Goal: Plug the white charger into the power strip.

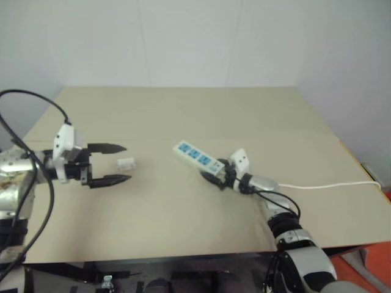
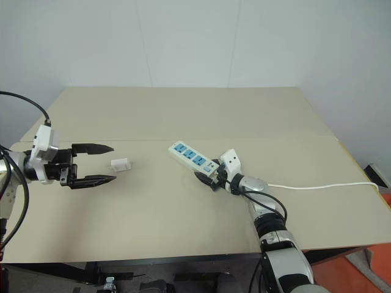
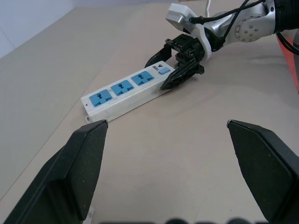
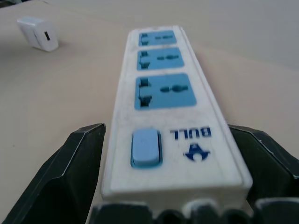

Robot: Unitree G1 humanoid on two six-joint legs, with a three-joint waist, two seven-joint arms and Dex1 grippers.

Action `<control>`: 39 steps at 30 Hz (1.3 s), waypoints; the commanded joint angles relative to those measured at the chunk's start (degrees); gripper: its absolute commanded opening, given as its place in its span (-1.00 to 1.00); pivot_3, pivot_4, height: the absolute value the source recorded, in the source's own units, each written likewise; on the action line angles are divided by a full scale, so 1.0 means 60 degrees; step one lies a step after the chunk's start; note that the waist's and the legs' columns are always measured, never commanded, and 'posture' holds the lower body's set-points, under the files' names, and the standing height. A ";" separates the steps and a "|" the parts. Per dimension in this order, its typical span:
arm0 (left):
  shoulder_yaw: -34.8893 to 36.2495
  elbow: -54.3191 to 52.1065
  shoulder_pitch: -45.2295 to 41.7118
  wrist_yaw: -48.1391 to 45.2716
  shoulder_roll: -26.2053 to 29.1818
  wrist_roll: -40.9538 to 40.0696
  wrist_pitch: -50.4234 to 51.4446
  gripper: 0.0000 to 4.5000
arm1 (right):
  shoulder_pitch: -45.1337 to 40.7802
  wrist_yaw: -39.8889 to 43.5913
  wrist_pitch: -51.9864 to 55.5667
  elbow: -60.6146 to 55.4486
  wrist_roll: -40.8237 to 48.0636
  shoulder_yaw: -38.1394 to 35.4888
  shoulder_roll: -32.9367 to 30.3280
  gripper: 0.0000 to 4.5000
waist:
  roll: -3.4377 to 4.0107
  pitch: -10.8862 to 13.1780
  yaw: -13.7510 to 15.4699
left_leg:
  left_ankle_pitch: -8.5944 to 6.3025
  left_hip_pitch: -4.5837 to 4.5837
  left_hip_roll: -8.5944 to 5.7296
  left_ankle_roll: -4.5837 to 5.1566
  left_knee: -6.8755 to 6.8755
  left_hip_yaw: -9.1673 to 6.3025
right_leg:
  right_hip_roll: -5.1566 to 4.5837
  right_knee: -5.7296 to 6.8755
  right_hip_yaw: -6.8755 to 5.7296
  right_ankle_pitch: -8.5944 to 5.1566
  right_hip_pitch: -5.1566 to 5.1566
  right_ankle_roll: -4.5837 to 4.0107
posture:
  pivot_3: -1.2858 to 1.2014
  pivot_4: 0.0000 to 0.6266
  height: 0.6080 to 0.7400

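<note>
Head-camera and wrist views of a beige table (image 1: 183, 207) carrying the two task objects. Near the middle of the table we see the power strip (image 2: 194, 157), a long flat white bar lying at an angle, with three blue socket faces in a row and a blue switch at the end nearest the robot's right arm. A thin white cord (image 1: 330, 185) runs from that end toward the table's right edge.

The right gripper (image 2: 209, 176) lies low over the table at the switch end of the power strip. In the right wrist view we see its two black fingers (image 4: 70, 182) standing one on each side of that end, the bar filling most of the span between them; a narrow gap shows on the left side only, and we cannot tell whether the pads press the bar.

The white charger (image 1: 126, 163), a small white block, rests on the table well to the left of the power strip, apart from it. The right wrist view shows a dark slot on one face of the block.

The left gripper (image 1: 117, 163) hangs above the table just left of the white charger, its black fingers (image 3: 84, 163) spread wide with nothing between them. The white charger lies below the fingertips, untouched.
</note>
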 commanded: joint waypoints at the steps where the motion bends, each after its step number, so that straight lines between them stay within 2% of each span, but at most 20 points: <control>1: 0.0250 -0.0128 -0.0070 0.0022 0.0121 -0.0054 -0.0072 0.98 | -0.0297 -0.0076 -0.0319 0.0416 -0.0222 0.0102 0.0094 1.00 | 0.0000 0.0000 -0.0033 | 0.0000 0.0002 0.0001 0.0000 0.0000 0.0000 | 0.0000 0.0001 0.0002 0.0001 0.0000 -0.0001 | 0.03 -0.52 1.00; 6: 0.0247 -0.0093 -0.0035 0.0029 0.0102 -0.0035 -0.0130 0.98 | -0.0593 -0.0391 -0.0515 0.1197 -0.0656 0.0251 0.0191 1.00 | -0.0002 -0.0002 -0.0069 | 0.0001 0.0028 0.0002 -0.0002 0.0000 0.0001 | 0.0003 0.0009 0.0009 0.0002 0.0014 -0.0003 | 0.03 -0.52 1.00; 11: 0.0029 0.0219 -0.0017 0.0134 -0.0093 0.0230 -0.0366 1.00 | -0.0687 -0.0277 -0.0804 0.1507 -0.0887 0.0374 0.0200 0.52 | -0.0004 -0.0002 -0.0101 | 0.0001 0.0084 0.0005 -0.0002 -0.0008 -0.0001 | 0.0004 0.0002 0.0011 0.0001 0.0069 -0.0004 | 0.03 -0.52 1.00; 15: -0.0092 0.0543 -0.0273 0.0136 -0.0210 0.0411 -0.0503 1.00 | -0.0680 -0.0386 -0.0978 0.1082 -0.0483 -0.0042 0.0283 0.52 | -0.0004 -0.0002 -0.0108 | 0.0001 0.0089 0.0006 -0.0002 -0.0010 -0.0007 | 0.0004 0.0002 0.0009 0.0000 0.0075 -0.0006 | 0.03 -0.52 1.00; 19: -0.0199 0.1178 -0.0735 -0.0001 -0.0216 0.0607 -0.0677 1.00 | -0.0252 0.0585 -0.0568 -0.0788 0.0332 -0.0288 0.0100 0.52 | -0.0003 0.0000 -0.0049 | 0.0001 0.0062 0.0007 -0.0002 -0.0010 -0.0016 | 0.0004 0.0002 0.0006 0.0000 0.0051 -0.0006 | 0.03 -0.52 1.00; 24: -0.0908 0.2507 -0.1789 -0.0499 -0.0064 0.1540 -0.1363 1.00 | 0.0564 0.2696 -0.0260 -0.2706 0.0583 0.0379 -0.0822 0.52 | 0.0000 0.0002 0.0010 | 0.0000 -0.0014 -0.0001 0.0000 -0.0008 -0.0019 | 0.0002 0.0008 -0.0001 0.0002 -0.0016 -0.0005 | 0.03 -0.52 1.00; 29: -0.2022 0.3935 -0.3277 -0.0649 -0.0161 0.3040 -0.2520 1.00 | 0.0876 0.3989 -0.0678 -0.3083 0.0312 0.1232 -0.1398 0.52 | -0.0004 0.0004 0.0027 | -0.0002 -0.0022 -0.0005 0.0003 -0.0002 -0.0003 | 0.0003 -0.0008 -0.0010 0.0001 -0.0012 -0.0004 | 0.03 -0.52 1.00; 34: -0.3305 0.5157 -0.4955 -0.0606 -0.0237 0.4859 -0.3980 1.00 | 0.1040 0.4068 -0.0663 -0.2994 0.0101 0.1671 -0.1262 0.52 | -0.0009 0.0008 0.0017 | -0.0001 -0.0021 -0.0005 0.0001 0.0001 0.0001 | 0.0009 -0.0002 -0.0004 0.0002 -0.0017 -0.0005 | 0.03 -0.52 1.00; 37: -0.4052 0.5754 -0.6008 -0.0217 -0.0564 0.5913 -0.3643 1.00 | 0.1053 0.3827 -0.0759 -0.2763 -0.0085 0.1761 -0.1097 0.52 | -0.0010 0.0008 0.0033 | 0.0000 -0.0025 -0.0007 0.0001 0.0009 -0.0001 | 0.0008 0.0000 -0.0006 0.0002 -0.0014 -0.0004 | 0.03 -0.52 1.00; 39: -0.4372 0.6164 -0.6776 -0.0496 -0.0985 0.6193 -0.2629 1.00 | 0.1148 0.3724 -0.0704 -0.2760 -0.0113 0.1802 -0.0982 0.52 | -0.0011 0.0009 0.0059 | 0.0000 -0.0024 -0.0009 0.0001 0.0008 -0.0001 | 0.0007 0.0000 -0.0004 0.0002 -0.0014 -0.0003 | 0.03 -0.52 1.00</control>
